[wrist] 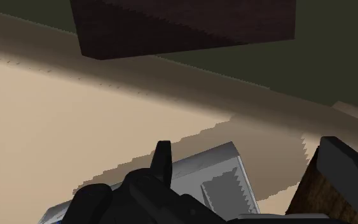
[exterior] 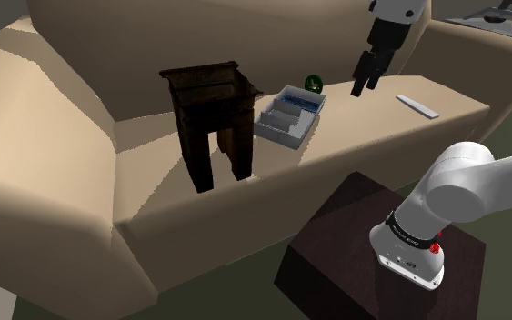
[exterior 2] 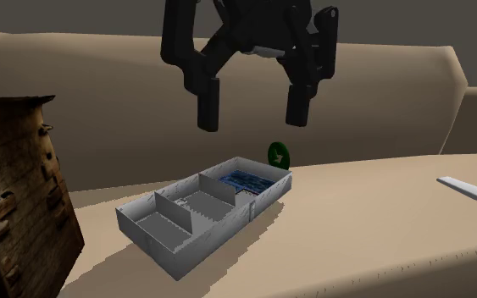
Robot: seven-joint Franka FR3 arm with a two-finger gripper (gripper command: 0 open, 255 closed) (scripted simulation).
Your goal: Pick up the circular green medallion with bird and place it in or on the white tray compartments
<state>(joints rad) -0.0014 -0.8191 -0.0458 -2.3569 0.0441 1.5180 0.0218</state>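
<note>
A round dark green medallion [exterior: 314, 83] [exterior 2: 279, 154] stands on edge on the beige sofa seat, just behind the far corner of the white tray [exterior: 288, 116] [exterior 2: 196, 241]. The tray has several compartments; the one nearest the medallion holds something blue [exterior 2: 246, 179]. My black gripper [exterior: 365, 84] [exterior 2: 253, 106] hangs open in the air above the seat, empty, to the shoulder view's right of the medallion and well above it. In the wrist view the fingers [wrist: 163, 162] stand apart over a corner of the tray [wrist: 219, 170].
A dark wooden side table [exterior: 210, 114] [exterior 2: 16, 203] stands on the seat beside the tray. A flat white bar [exterior: 417, 105] [exterior 2: 474, 191] lies further along the seat. The sofa backrest [exterior 2: 380, 93] rises right behind the medallion. My dark stand [exterior: 372, 250] is in front of the sofa.
</note>
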